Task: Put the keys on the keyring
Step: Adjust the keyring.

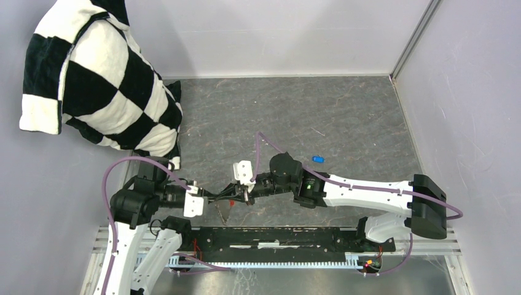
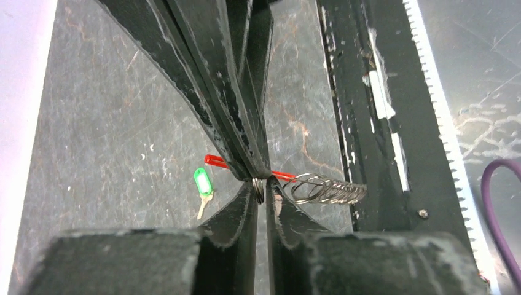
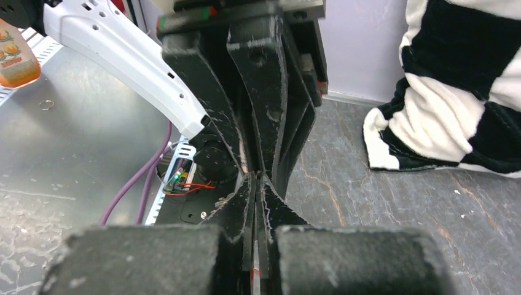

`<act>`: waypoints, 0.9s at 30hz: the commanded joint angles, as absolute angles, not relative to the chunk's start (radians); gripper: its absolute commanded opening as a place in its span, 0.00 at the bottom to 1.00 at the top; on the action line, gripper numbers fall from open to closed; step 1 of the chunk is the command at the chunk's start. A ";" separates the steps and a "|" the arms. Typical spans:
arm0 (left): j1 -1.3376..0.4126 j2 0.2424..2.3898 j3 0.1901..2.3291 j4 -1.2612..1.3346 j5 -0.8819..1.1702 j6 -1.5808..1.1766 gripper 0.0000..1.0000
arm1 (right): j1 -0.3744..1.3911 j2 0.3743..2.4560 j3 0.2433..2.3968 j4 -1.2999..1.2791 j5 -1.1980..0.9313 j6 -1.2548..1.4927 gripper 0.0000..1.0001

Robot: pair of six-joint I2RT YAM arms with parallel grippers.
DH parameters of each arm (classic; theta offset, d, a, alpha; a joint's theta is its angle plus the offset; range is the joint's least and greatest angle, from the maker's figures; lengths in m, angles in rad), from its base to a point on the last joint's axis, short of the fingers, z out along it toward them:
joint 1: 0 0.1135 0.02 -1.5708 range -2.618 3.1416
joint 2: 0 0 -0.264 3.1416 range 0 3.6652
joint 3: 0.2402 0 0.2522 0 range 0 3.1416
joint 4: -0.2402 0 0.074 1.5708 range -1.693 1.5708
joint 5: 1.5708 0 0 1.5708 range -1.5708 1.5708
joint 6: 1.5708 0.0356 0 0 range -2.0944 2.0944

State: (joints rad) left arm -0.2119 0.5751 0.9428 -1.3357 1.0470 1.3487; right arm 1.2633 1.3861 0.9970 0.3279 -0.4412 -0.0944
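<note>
The left arm and right arm have white shells with black joints. A purple cable loops along each. The black fingers are scuffed pale at their edges. A green light glows at the left arm's base.

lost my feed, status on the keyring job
left gripper shut on keyring, right gripper shut on it too. green key, blue key loose on table, not threaded. nothing blocking.

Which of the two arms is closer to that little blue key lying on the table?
Right. The right arm has its wrist just left of the blue key; the left arm comes in from farther left, well beyond it.
</note>
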 commanded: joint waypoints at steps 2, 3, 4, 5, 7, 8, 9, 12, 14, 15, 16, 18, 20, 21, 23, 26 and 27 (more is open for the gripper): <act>-0.215 0.564 0.986 -1.234 1.135 1.191 0.31 | 1.268 1.344 0.911 0.477 -0.380 -0.043 0.00; -0.215 0.560 0.982 -1.224 1.135 1.168 0.32 | 1.266 1.331 0.884 0.518 -0.381 -0.022 0.00; -0.215 0.556 0.977 -1.214 1.136 1.149 0.33 | 1.264 1.319 0.856 0.580 -0.384 -0.004 0.00; -0.215 0.552 0.974 -1.206 1.137 1.129 0.33 | 1.263 1.306 0.822 0.636 -0.386 0.030 0.01; -0.215 0.543 0.966 -1.195 1.145 1.103 0.32 | 1.256 1.284 0.757 0.771 -0.386 0.085 0.00; -0.215 0.538 0.963 -1.194 1.148 1.097 0.32 | 1.253 1.277 0.733 0.825 -0.388 0.114 0.00; -0.215 0.535 0.959 -1.193 1.148 1.092 0.31 | 1.252 1.273 0.708 0.882 -0.387 0.134 0.00; -0.215 0.524 0.946 -1.193 1.146 1.087 0.30 | 1.243 1.272 0.664 1.000 -0.388 0.195 0.00; -0.215 0.523 0.943 -1.189 1.149 1.085 0.30 | 1.241 1.281 0.654 1.040 -0.390 0.222 0.00; -0.215 0.523 0.945 -1.182 1.153 1.067 0.30 | 1.241 1.286 0.653 1.050 -0.393 0.229 0.01; -0.215 0.524 0.945 -1.169 1.154 1.048 0.30 | 1.241 1.293 0.652 1.058 -0.394 0.235 0.00; -0.215 0.527 0.945 -1.158 1.155 1.026 0.29 | 1.241 1.298 0.653 1.069 -0.396 0.239 0.00; -0.215 0.529 0.942 -1.158 1.157 1.011 0.29 | 1.241 1.302 0.661 1.066 -0.400 0.238 0.00; -0.215 0.529 0.939 -1.158 1.158 1.005 0.29 | 1.241 1.306 0.668 1.061 -0.405 0.236 0.00; -0.215 0.530 0.938 -1.156 1.159 0.998 0.31 | 1.241 1.313 0.680 1.048 -0.414 0.234 0.00; -0.215 0.534 0.944 -1.137 1.168 0.965 0.33 | 1.241 1.318 0.689 1.036 -0.418 0.229 0.00; -0.215 0.536 0.946 -1.131 1.172 0.956 0.33 | 1.241 1.321 0.692 1.032 -0.420 0.228 0.00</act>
